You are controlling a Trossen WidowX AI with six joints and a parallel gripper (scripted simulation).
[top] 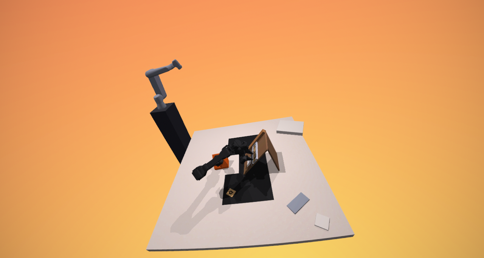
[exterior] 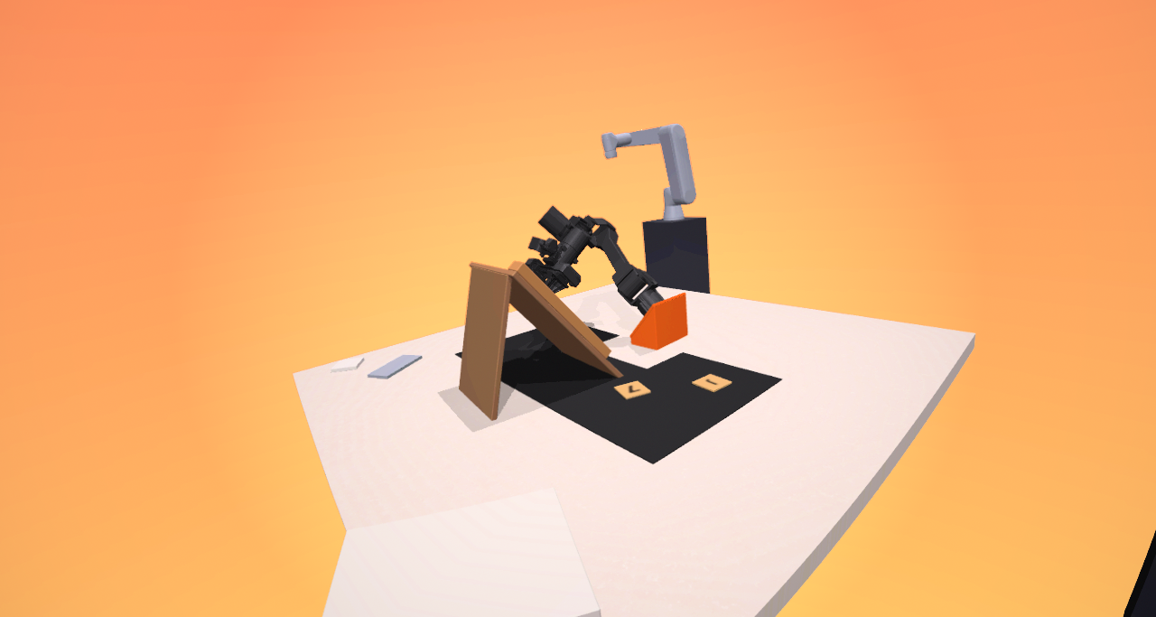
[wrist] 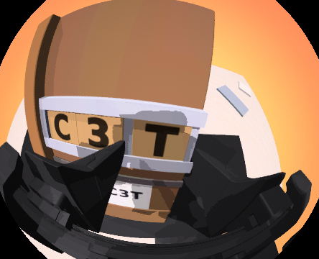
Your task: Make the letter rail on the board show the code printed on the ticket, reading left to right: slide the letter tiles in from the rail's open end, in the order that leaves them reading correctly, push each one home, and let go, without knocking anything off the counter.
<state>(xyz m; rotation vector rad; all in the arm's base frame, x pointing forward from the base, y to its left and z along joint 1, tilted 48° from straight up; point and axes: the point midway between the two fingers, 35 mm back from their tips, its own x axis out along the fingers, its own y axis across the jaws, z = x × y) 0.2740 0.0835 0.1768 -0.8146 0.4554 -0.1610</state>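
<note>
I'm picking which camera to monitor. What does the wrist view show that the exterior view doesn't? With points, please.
Only wrist: the C tile [wrist: 62,126], 3 tile [wrist: 98,132] and T tile [wrist: 161,140] in the rail [wrist: 123,104].
Only exterior: the orange block [exterior: 664,322] and two loose tiles [exterior: 631,389] [exterior: 712,382].
Both: the wooden board [exterior: 485,338] [wrist: 131,54] and the blue-gray slab [exterior: 394,366] [wrist: 233,100].
</note>
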